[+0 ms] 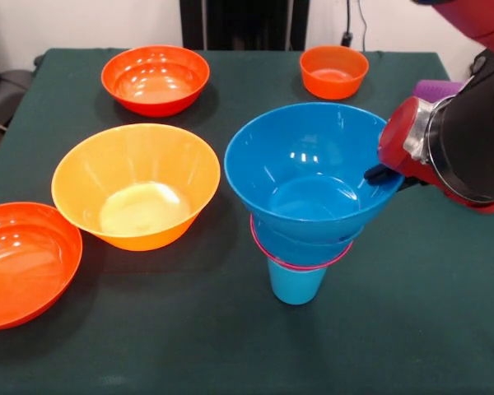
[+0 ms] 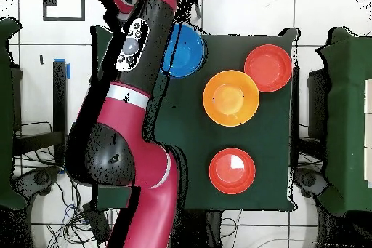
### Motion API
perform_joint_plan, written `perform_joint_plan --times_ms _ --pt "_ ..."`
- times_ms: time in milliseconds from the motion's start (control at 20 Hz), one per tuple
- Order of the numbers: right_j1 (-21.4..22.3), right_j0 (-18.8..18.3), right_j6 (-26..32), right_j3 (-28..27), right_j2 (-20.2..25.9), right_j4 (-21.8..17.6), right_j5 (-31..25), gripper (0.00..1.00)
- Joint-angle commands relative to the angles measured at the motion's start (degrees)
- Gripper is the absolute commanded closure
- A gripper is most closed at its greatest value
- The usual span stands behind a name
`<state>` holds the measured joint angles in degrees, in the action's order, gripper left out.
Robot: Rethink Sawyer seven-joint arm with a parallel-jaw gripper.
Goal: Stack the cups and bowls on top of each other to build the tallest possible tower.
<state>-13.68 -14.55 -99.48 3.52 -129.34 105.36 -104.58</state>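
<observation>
The tower stands mid-table in the front view: a light blue cup (image 1: 296, 285) at the bottom, then a pink bowl (image 1: 273, 253) showing only its rim, a small blue bowl (image 1: 300, 244), and a large blue bowl (image 1: 313, 169) on top. My gripper (image 1: 385, 174) is at the right rim of the large blue bowl, mostly hidden behind the red and black wrist. The purple cup (image 1: 439, 88) lies behind the arm at the right. In the overhead view the arm (image 2: 138, 49) covers part of the large blue bowl (image 2: 186, 50).
A yellow-orange bowl (image 1: 136, 185) (image 2: 231, 97) sits left of the tower. One red-orange bowl (image 1: 155, 78) (image 2: 232, 171) is at the back left, another (image 1: 20, 262) (image 2: 268, 68) at the front left edge. A small orange bowl (image 1: 333, 71) is at the back right.
</observation>
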Motion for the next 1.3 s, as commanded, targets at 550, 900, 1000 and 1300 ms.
perform_joint_plan --times_ms 550,900,1000,1300 --pt "-0.17 -1.13 16.69 -2.04 2.01 -5.55 -2.52 0.00" --pt "-1.71 -0.01 12.66 -1.93 9.21 -11.52 -2.02 0.00" --pt "-2.53 -0.19 12.32 -1.86 8.51 -10.72 -1.64 0.00" --pt "-3.54 -1.91 13.08 -1.31 -0.89 -1.93 -0.44 0.00"
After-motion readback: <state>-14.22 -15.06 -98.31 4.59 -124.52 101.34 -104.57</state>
